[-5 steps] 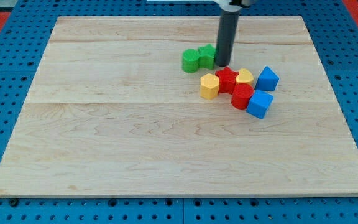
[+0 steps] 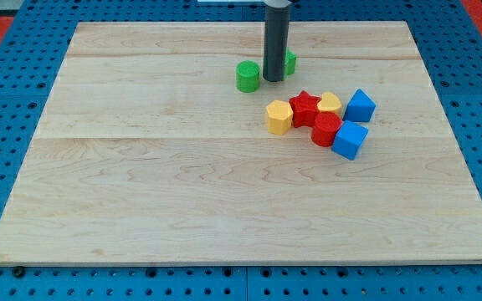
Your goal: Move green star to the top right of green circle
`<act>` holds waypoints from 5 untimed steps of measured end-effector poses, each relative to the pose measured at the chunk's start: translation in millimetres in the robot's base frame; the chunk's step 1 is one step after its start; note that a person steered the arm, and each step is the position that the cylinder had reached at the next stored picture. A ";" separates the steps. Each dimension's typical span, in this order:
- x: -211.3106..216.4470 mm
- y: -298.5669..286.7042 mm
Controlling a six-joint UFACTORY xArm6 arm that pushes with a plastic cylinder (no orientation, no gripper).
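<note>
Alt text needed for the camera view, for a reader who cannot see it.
My tip rests on a pale wooden board between the green circle on its left and the green star, mostly hidden behind the rod. Below and to the right sits a cluster: yellow hexagon, red star, yellow block, red block and a blue cube and a blue triangle.

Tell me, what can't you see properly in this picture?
- Green star: the camera view shows only a sliver, because the rod covers the rest.
- My tip: whether it touches the star is hidden.
- Rod's upper part: cut off by the view's top.
- Red block: its shape is unclear.
</note>
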State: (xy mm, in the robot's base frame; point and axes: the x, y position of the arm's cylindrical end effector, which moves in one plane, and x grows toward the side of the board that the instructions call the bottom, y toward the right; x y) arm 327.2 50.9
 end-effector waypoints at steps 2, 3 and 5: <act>-5.2 19.1; -18.5 16.6; -43.3 77.6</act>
State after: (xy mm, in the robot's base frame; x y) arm 283.9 128.5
